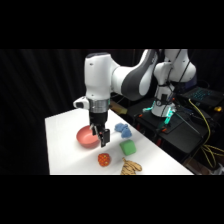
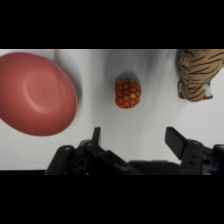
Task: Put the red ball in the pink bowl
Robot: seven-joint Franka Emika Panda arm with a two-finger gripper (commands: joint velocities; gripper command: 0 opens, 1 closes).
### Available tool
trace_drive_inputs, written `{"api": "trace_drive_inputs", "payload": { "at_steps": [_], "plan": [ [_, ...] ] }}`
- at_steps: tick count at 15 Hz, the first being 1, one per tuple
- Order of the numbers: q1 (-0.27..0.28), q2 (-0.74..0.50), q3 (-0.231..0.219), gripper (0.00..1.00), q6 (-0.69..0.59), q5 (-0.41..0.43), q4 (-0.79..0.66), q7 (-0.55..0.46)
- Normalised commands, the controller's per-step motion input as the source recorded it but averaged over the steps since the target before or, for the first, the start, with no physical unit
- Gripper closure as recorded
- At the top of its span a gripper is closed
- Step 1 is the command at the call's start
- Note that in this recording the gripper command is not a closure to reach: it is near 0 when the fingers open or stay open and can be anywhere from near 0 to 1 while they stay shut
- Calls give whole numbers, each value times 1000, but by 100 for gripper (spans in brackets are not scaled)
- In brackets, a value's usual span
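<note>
1. Wrist view: the gripper [image 2: 135,137] hangs over the white table [image 2: 150,115] with its fingers spread wide, holding nothing.
2. The red ball [image 2: 128,93] rests on the table ahead of the fingers, apart from them.
3. The pink bowl [image 2: 36,94] sits near the ball, not touching it.
4. A striped tiger toy [image 2: 199,74] lies on the ball's other side.
5. Side view: a green block [image 1: 128,147] and a blue lumpy thing [image 1: 122,130] lie beyond the bowl.

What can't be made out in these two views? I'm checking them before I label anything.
- Side view: the gripper covers part of the pink bowl.
- Side view: the striped toy is cut off by the bottom edge.
- Wrist view: the striped toy runs off the right edge, the bowl off the left.
- Wrist view: the green block and blue lumpy thing are out of frame.
- The red ball shows whole; its surface detail is blurred.
</note>
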Motion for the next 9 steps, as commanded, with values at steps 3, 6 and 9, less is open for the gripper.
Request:
{"api": "trace_drive_inputs", "payload": {
  "at_steps": [3, 6, 9],
  "plan": [
    [122, 281, -92, 0, 180, -107, 177, 183],
    [95, 226, -79, 0, 140, -29, 153, 128],
    [83, 176, -63, 0, 150, 18, 113, 88]
  ]
}}
